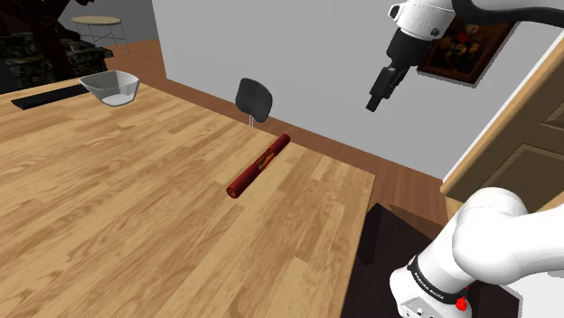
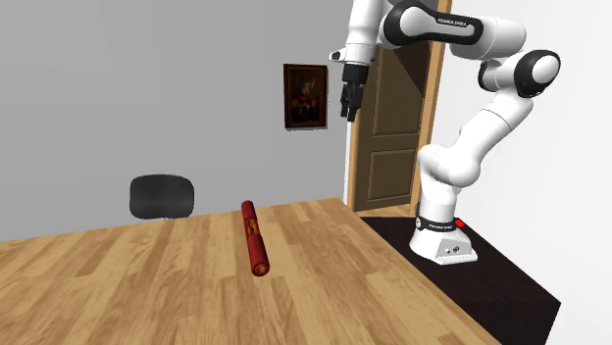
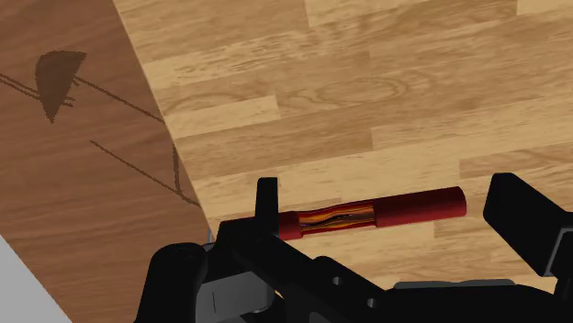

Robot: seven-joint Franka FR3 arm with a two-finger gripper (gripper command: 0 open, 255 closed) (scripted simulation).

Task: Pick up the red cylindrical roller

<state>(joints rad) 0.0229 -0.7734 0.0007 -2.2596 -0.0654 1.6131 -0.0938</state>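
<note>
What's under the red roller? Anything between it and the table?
Wooden tabletop; the red roller lies flat on it. The strip directly beneath is covered by the roller itself, and in the wrist view one end is hidden behind a finger.

Roller (image 1: 258, 166) on table (image 1: 108, 208) near edge; chair (image 1: 254, 98) behind table; bowl (image 1: 109, 88) well apart; hand (image 1: 372, 108) high above.

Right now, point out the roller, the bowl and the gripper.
roller (image 1: 259, 164), shoulder view, middle of its length.
bowl (image 1: 113, 96), shoulder view, front wall.
gripper (image 1: 373, 106), shoulder view, between its fingertips.
</note>
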